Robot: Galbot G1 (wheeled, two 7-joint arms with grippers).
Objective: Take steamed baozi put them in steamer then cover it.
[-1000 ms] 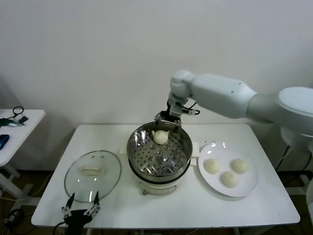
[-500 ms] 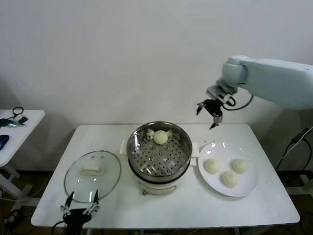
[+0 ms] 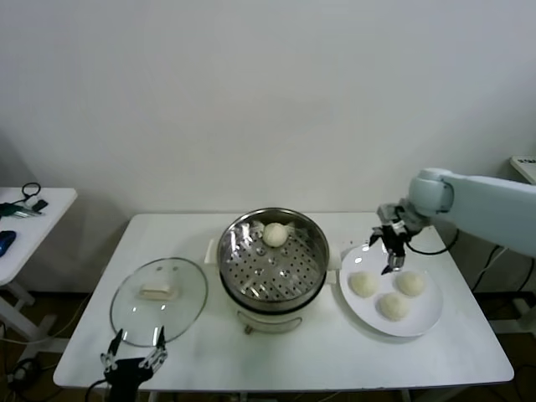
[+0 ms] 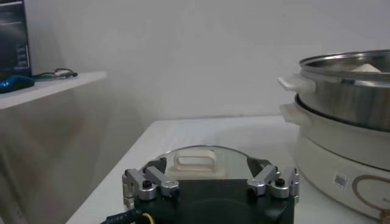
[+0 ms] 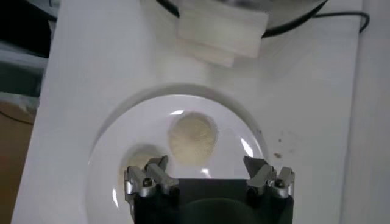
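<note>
White tabletop against a plain pale wall carries everything in play, and at its centre stands the steamer (image 3: 273, 272), a shiny steel pot on a white base, with one steamed baozi (image 3: 275, 234) already resting on the far side of its perforated tray. Three more baozi lie on the white plate (image 3: 423, 322) just to the steamer's right: one nearest the pot (image 3: 363, 284), one toward the far right (image 3: 410, 283), and one at the front (image 3: 393, 306). The right gripper (image 3: 393, 249) hangs above the plate's far edge with its fingers spread apart and nothing between them; from the right wrist view the bun on the plate (image 5: 192, 137) sits between and beyond the two fingertips, so a descent onto it looks like the step in hand. The glass cover (image 3: 159, 299) with its white handle lies flat on the table left of the steamer, well apart from the plate, and the left gripper (image 3: 130, 364) waits low at the table's front edge just before it, fingers likewise apart and empty. The risks from here, as I judge them: soft dough may dent or tear under a hard squeeze, a smooth domed bun may slip out in transit, and closing off-centre could nudge a neighbouring bun toward the plate's rim.
</note>
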